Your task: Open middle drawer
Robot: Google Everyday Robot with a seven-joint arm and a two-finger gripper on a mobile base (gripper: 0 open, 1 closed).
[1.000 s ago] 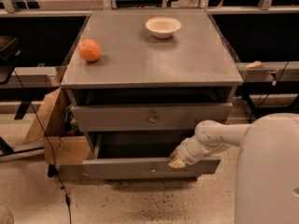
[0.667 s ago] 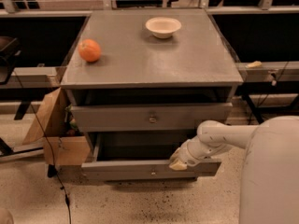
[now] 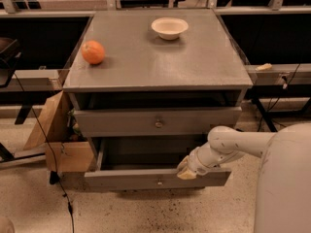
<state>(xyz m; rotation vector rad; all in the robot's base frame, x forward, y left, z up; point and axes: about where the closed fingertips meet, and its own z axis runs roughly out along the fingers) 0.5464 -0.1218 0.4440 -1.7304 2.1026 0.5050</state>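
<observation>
Pull phase, approx. done: wide grey middle drawer (image 3: 121, 179) w/ small round metal knob (image 3: 159, 182) stands well out below grey desk's (image 3: 155, 62) front edge; tan gripper (image 3: 187, 170) on drawer-front rim toward front-right corner, opening; next, prob.: disengage, retract.

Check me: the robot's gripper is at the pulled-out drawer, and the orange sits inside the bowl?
Not quite: the camera view shows the orange lying on the cabinet top, well apart from the bowl. The gripper is indeed at the front edge of the pulled-out middle drawer.
</observation>
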